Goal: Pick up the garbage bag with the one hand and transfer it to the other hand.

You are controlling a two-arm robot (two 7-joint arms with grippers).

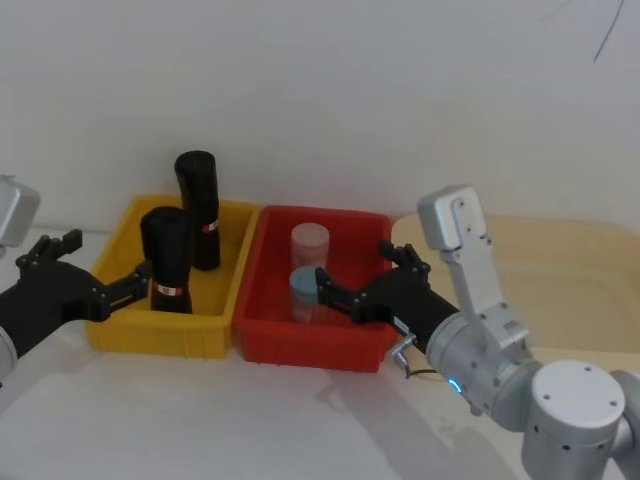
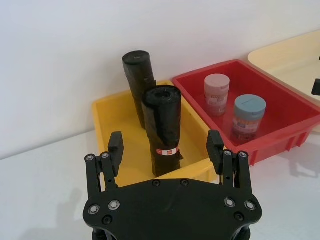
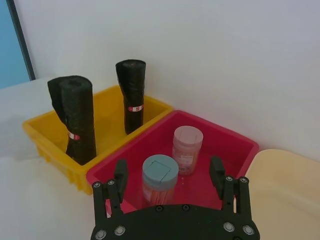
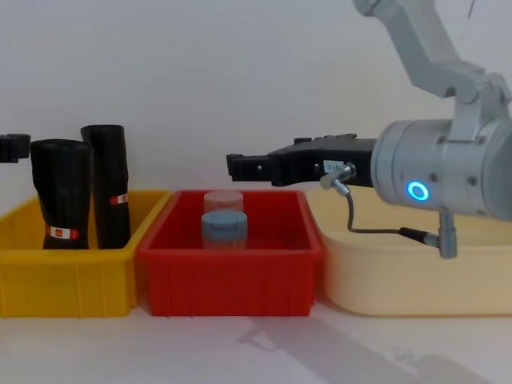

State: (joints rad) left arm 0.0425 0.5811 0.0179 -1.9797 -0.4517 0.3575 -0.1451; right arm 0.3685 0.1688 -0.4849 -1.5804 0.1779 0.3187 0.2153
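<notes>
The garbage bag (image 1: 166, 260) is the short, thick black roll with a red-and-white band, standing upright at the near side of the yellow bin (image 1: 120, 335). My left gripper (image 1: 100, 263) is open just left of the bin, level with the roll and apart from it. From the left wrist, the garbage bag (image 2: 165, 129) stands ahead of the open left gripper (image 2: 165, 145). My right gripper (image 1: 357, 267) hovers open over the red bin (image 1: 300, 350). The chest view shows the garbage bag (image 4: 60, 196) and the right gripper (image 4: 236, 166) above the jars.
A taller, slimmer black roll (image 1: 199, 208) stands behind the bag in the yellow bin. The red bin holds a blue-lidded jar (image 3: 160, 177) and a pink-lidded jar (image 3: 187, 147). A cream tray (image 4: 400, 280) lies to the right. A white wall rises close behind.
</notes>
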